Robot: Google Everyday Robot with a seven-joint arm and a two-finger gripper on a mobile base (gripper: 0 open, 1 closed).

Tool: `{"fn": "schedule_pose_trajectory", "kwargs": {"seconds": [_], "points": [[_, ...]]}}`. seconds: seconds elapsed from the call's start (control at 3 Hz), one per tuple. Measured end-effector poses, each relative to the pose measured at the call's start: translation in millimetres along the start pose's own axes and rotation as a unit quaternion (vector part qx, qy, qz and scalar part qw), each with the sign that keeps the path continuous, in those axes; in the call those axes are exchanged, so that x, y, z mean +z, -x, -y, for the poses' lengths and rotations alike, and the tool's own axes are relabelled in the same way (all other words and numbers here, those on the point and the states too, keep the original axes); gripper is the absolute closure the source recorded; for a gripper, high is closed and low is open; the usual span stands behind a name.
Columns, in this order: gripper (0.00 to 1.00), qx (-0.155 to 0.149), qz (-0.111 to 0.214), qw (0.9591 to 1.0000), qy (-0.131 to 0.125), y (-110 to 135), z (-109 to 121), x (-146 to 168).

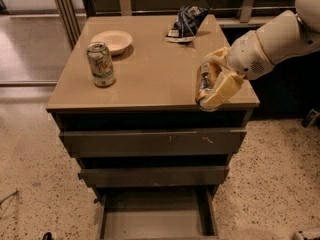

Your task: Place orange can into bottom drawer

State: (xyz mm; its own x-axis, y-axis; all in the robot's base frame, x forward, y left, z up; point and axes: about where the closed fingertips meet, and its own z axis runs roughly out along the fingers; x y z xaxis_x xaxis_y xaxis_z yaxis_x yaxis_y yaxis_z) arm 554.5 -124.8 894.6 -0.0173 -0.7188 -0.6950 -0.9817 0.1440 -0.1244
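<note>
You have the gripper (212, 84) at the front right corner of the cabinet (150, 84), right over the edge of its top. Its yellowish fingers (225, 88) are clamped around the orange can (204, 81), which you see tilted between them, its dark label facing the cabinet's middle. The white arm (272, 41) reaches in from the cabinet's right side.

At the foot of the cabinet, your bottom drawer (155, 219) stands pulled out, its plain grey inside open to view. The two drawers above it sit closed in the cabinet's front.

On the cabinet's top you also have a pale green-and-white can (101, 64) standing upright near the left edge, a shallow cream bowl (112, 40) just behind it, and a crumpled dark blue bag (186, 23) at the back edge, well apart from the gripper.
</note>
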Motion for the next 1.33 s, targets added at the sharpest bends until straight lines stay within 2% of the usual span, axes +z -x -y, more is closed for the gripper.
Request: {"fn": "schedule_pose_trajectory", "kwargs": {"seconds": [0.33,0.67,1.0,1.33], "points": [[1.00,-0.004,0.001,0.9999,-0.012,1,-38,-18],[1.00,0.013,-0.014,0.9994,-0.029,-21,-80,-23],[1.00,0.039,-0.011,0.9988,-0.029,-65,-109,0],[1.00,0.094,-0.003,0.9954,0.016,-135,-139,51]]}}
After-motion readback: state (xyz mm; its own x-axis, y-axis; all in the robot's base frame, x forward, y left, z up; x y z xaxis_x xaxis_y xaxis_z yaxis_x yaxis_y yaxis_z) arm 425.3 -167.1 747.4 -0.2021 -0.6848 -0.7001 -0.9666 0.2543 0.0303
